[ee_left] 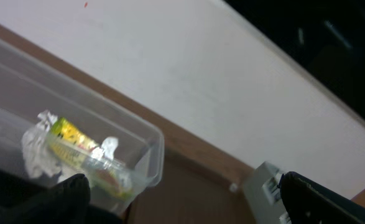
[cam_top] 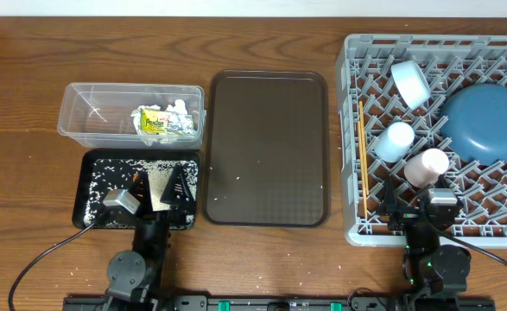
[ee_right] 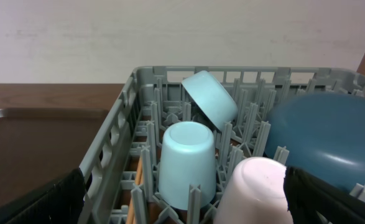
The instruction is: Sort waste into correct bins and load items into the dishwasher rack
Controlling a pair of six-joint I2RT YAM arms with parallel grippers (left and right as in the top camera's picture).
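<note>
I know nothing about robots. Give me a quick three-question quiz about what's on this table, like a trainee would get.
1. True or false: the pink cup sits in the rack.
2. Where is the wrapper? A: clear tub. B: rack. C: brown tray.
3. Fill in: the rice lies in the ___ tray.

Key
1. True.
2. A.
3. Black: the black tray.
</note>
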